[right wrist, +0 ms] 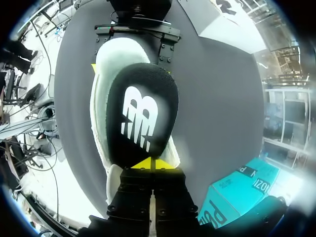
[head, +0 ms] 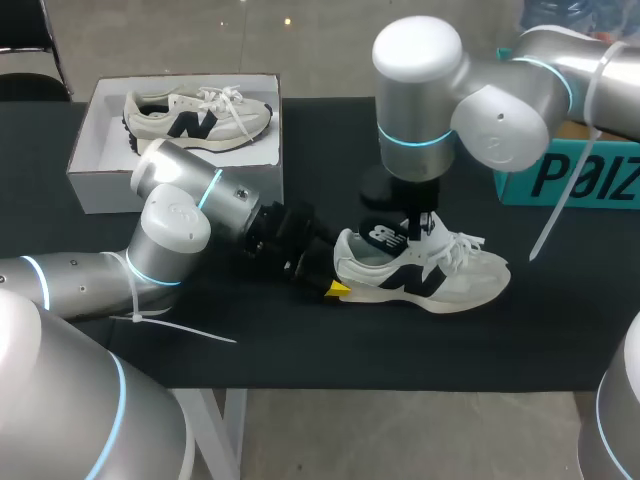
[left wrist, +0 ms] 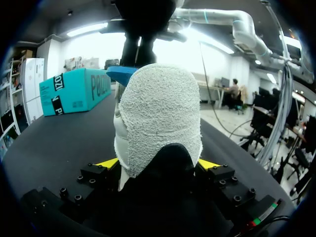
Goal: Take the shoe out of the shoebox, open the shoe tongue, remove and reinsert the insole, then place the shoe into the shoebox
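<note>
A cream shoe (head: 455, 282) with a dark logo lies on the black table, toe to the right. My left gripper (head: 335, 290) holds its heel (left wrist: 158, 113), one yellow tip on each side, so it is shut on the shoe. The black insole (head: 383, 240) with a white logo stands partly out of the shoe's opening. My right gripper (head: 425, 222) hangs over the shoe, shut on the insole's front edge (right wrist: 140, 116); its yellow tips (right wrist: 150, 164) are pressed together there. The white shoebox (head: 100, 190) sits at the back left.
A second cream shoe (head: 200, 115) lies inside the shoebox. A teal box (head: 570, 175) stands at the table's right edge, also in the right wrist view (right wrist: 242, 190). Bare black tabletop lies in front of the shoe.
</note>
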You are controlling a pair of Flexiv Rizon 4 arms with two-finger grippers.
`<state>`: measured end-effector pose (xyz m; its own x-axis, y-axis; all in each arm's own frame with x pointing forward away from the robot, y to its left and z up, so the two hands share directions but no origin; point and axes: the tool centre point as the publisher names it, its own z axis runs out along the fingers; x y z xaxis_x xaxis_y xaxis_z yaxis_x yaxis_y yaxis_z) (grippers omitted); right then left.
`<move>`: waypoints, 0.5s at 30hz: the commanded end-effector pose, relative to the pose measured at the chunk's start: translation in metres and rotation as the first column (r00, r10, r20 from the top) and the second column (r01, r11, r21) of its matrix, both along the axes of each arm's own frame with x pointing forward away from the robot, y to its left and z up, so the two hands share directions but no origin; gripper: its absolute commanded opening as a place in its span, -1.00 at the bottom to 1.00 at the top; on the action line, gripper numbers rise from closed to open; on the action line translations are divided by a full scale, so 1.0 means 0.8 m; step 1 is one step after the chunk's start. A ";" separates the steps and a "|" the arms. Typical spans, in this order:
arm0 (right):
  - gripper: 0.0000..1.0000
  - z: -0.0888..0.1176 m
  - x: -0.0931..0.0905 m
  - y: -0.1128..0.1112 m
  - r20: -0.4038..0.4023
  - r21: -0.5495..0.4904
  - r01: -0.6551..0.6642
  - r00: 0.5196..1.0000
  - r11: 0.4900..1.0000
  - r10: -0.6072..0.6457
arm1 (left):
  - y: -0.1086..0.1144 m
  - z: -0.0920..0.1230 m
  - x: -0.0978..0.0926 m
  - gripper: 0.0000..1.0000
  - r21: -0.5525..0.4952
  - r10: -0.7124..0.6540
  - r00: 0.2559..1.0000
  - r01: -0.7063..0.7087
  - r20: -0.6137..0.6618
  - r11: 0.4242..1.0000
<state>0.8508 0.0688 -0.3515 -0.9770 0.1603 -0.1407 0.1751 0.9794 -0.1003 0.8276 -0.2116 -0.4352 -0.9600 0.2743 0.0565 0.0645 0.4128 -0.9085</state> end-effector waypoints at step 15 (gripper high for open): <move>-1.00 0.009 0.024 0.049 0.039 0.055 -0.057 0.998 0.997 0.055 | -0.004 -0.008 0.002 -1.00 0.002 -0.001 1.000 0.001 0.000 1.000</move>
<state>0.8655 0.0994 -0.3426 -0.9785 0.1135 -0.1721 0.1201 0.9924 -0.0284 0.8276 -0.2115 -0.4352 -0.9600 0.2743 0.0565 0.0645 0.4128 -0.9085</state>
